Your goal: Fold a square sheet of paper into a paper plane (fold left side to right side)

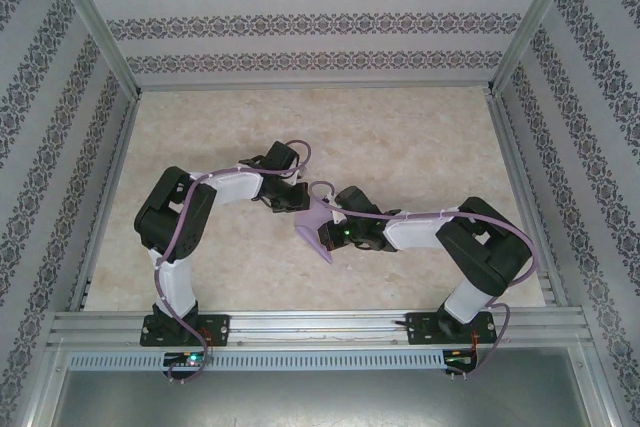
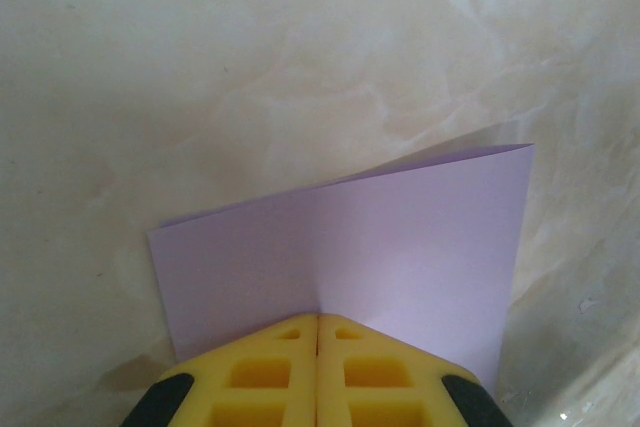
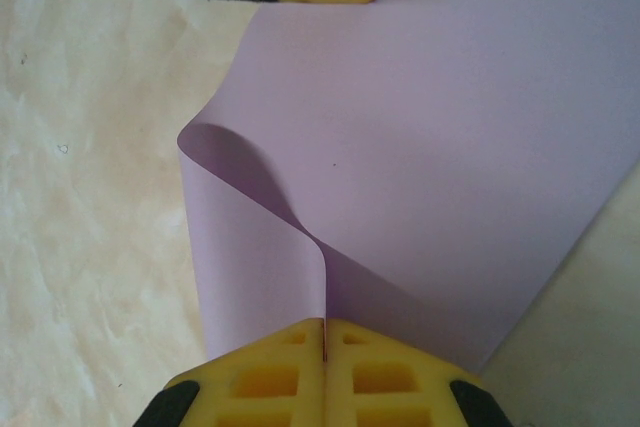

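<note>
Mid-table, between the two arms: square sheet of paper (image 1: 318, 229) pinched from both sides and bent into a loose fold.

So the left gripper (image 2: 318, 319) has its yellow fingers clamped tight on one edge of the sheet. From its wrist cam the paper spreads out ahead over the table, far corner tipped up, with a second layer peeking out behind it. Right gripper (image 3: 325, 327) is clamped tight on another edge, where the paper buckles into a soft S-curl just off its fingertips. The layers' edges don't line up. Loads of bare marble-look table (image 1: 420, 137) all around the sheet, and the patterned walls (image 1: 300, 22) sit well apart from both arms.
</note>
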Robot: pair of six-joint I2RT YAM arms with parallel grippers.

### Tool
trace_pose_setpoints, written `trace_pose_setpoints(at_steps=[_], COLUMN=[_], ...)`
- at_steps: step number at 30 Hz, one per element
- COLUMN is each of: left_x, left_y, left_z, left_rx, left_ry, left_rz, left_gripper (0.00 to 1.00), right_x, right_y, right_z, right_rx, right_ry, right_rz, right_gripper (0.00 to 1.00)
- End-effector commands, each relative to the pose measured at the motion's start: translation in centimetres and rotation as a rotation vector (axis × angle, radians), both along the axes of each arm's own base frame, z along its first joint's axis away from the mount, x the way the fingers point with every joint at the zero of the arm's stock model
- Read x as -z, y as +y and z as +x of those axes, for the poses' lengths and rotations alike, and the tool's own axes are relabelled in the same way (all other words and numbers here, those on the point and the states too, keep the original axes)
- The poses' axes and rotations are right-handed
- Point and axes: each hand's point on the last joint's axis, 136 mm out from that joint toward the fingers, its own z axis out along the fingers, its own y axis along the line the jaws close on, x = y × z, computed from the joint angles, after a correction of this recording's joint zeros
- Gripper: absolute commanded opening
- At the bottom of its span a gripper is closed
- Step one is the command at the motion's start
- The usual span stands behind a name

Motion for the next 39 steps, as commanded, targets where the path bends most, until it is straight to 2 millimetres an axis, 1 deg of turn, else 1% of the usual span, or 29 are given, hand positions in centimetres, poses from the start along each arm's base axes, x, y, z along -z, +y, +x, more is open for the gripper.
trace_pose_setpoints(at_steps=[1,5,8,11,15,17,19,22,24,29,32,35,39], left_x=[3.0,2.5,1.5,-0.2,-3.0,-4.2,-5.1,-6.1,-6.5,-6.9,-6.7,-6.9,-6.9], left_y=[2.5,2.3,1.9,1.5,1.3,1.6,2.1,2.8,2.9,2.2,1.9,1.4,0.7], left_z=[-2.1,-1.7,-1.0,0.3,2.3,2.8,2.8,1.9,0.7,-2.5,-4.2,-5.3,-5.8], left_rx=[-0.021,-0.026,-0.028,-0.022,-0.028,-0.042,-0.055,-0.067,-0.058,-0.028,-0.014,-0.012,-0.017], left_ry=[0.076,0.061,0.033,-0.008,-0.074,-0.099,-0.123,-0.154,-0.163,-0.135,-0.108,-0.089,-0.078], left_rz=[0.136,0.125,0.113,0.101,0.082,0.064,0.051,0.019,-0.011,-0.129,-0.159,-0.203,-0.233], left_gripper=[0.07,0.08,0.11,0.13,0.15,0.15,0.15,0.14,0.13,0.12,0.11,0.12,0.11], right_x=[0.8,1.5,2.1,2.8,3.4,3.4,3.3,3.3,3.1,2.9,3.0,3.0,2.9], right_y=[-0.3,-0.6,-0.8,-1.3,-1.7,-1.7,-1.7,-1.6,-1.6,-1.7,-1.6,-1.7,-1.8], right_z=[0.2,-0.5,-1.3,-1.8,-2.1,-2.1,-2.2,-2.2,-2.2,-2.2,-2.3,-2.4,-2.3], right_rx=[-0.002,0.001,0.001,0.009,0.016,0.016,0.013,0.01,0.01,0.009,0.006,0.008,0.009], right_ry=[0.009,0.033,0.05,0.068,0.079,0.08,0.082,0.084,0.087,0.094,0.095,0.096,0.093], right_rz=[-0.025,-0.036,-0.048,-0.065,-0.077,-0.076,-0.074,-0.068,-0.059,-0.047,-0.043,-0.043,-0.043], right_gripper=[0.0,0.0,0.0,0.0,0.0,0.0,0.0,0.0,0.0,0.01,0.03,0.04,0.05])
